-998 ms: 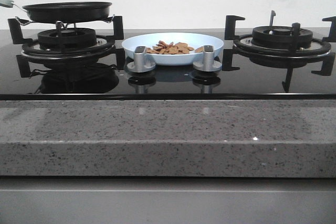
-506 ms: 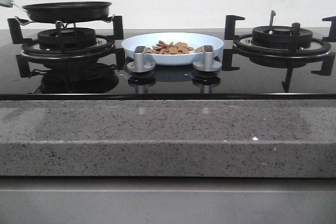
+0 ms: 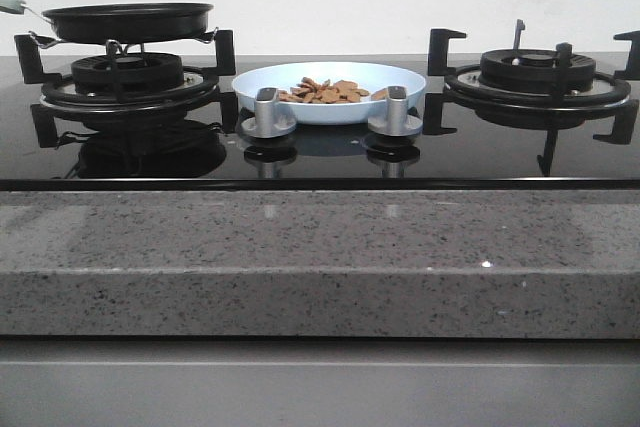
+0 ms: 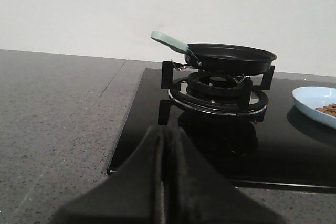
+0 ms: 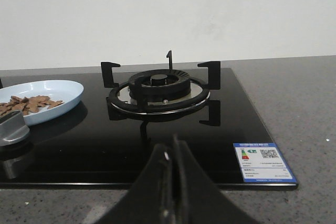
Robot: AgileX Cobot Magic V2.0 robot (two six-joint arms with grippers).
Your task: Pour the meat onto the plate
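Note:
The pale blue plate point(image 3: 330, 90) stands on the black glass hob between the two burners, with a loose pile of reddish-brown meat pieces point(image 3: 325, 92) in it. The plate also shows at the edge of the left wrist view point(image 4: 314, 103) and of the right wrist view point(image 5: 42, 98), with the meat point(image 5: 29, 103) in it. The black frying pan point(image 3: 128, 20) with a pale green handle sits on the left burner and looks empty. My left gripper point(image 4: 167, 135) is shut and empty in front of the left burner. My right gripper point(image 5: 172, 148) is shut and empty in front of the right burner.
Two silver knobs point(image 3: 268, 113) point(image 3: 396, 113) stand in front of the plate. The right burner point(image 3: 538, 77) is bare. A blue label point(image 5: 262, 162) is on the hob's near right corner. A grey speckled counter point(image 3: 320, 257) runs along the front.

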